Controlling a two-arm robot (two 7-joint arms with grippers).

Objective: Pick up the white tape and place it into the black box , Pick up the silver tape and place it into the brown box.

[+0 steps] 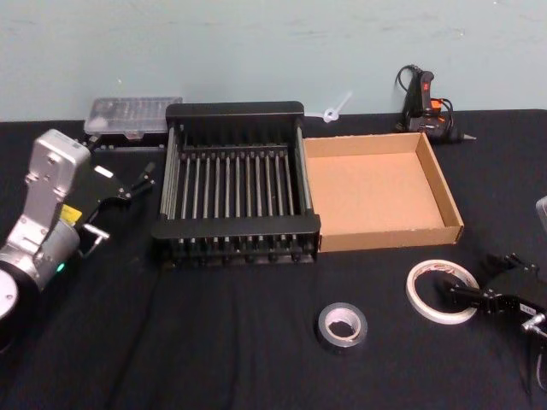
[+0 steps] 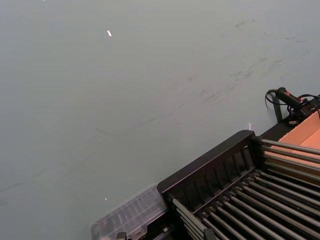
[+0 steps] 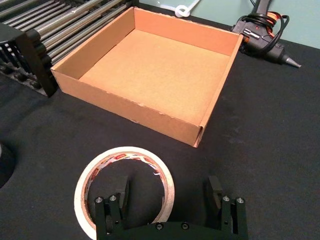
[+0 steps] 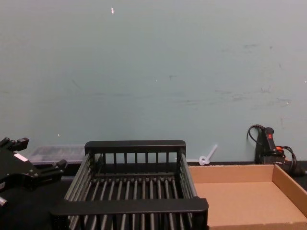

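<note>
Black cloth under a pale green wall — right end effector (image 3: 167, 196) spread open astride the white tape's (image 3: 125, 187) rim.

The black two-fingered right tool (image 3: 171, 196) is hanging low with its fingers spread wide, while the silver-armed left tool (image 1: 128, 184) is sitting raised, fingers parted.

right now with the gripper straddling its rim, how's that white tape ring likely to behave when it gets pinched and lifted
The white tape is a thin, wide ring lying flat, so it is probably light and may flex a little under a pinch. The right gripper is open, with one finger inside the ring and one outside, so closing should catch just the thin wall; it might swing or tilt when lifted. Set on edge, it would likely roll.
</note>
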